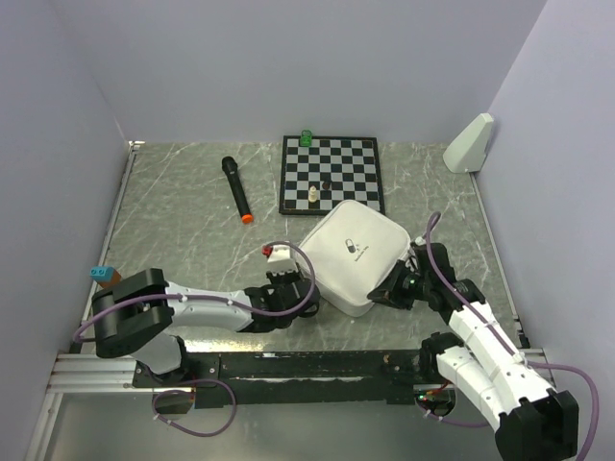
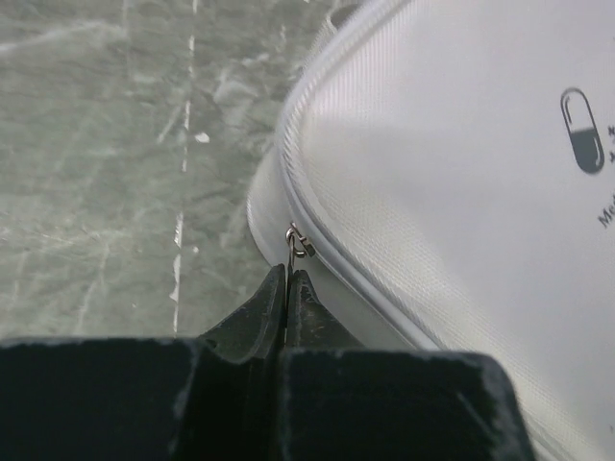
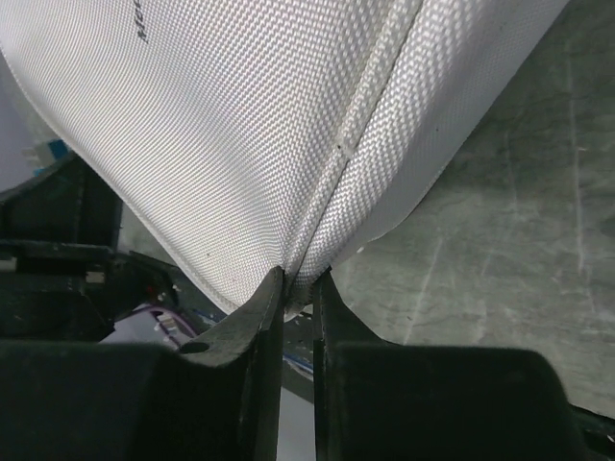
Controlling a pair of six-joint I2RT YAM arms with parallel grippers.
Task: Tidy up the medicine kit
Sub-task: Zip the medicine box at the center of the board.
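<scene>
Medicine kit (image 1: 351,254) lies shut on the marbled table (image 1: 183,230) in the top view, near the middle of the near side and turned corner-on. Its far edge reaches the near edge of the chessboard (image 1: 332,173). The left gripper (image 1: 296,286) meets the kit's left corner and the right gripper (image 1: 384,291) meets its near right side. A black stick with an orange tip (image 1: 236,190) lies left of the board, and a white wedge (image 1: 470,144) stands in the far right corner. A green piece (image 1: 307,136) sits at the board's far edge and a pale piece (image 1: 314,195) stands on the board.

From the left wrist, the left gripper (image 2: 289,280) has its jaws pressed together on the thin metal zipper pull (image 2: 299,242), at the rounded corner of the medicine kit (image 2: 461,211). The dark capsule logo (image 2: 582,130) shows on the lid.

From the right wrist, the right gripper (image 3: 298,288) has its jaws clamped on the woven seam at the edge of the kit (image 3: 240,125). Grey table (image 3: 519,240) shows to the right.
</scene>
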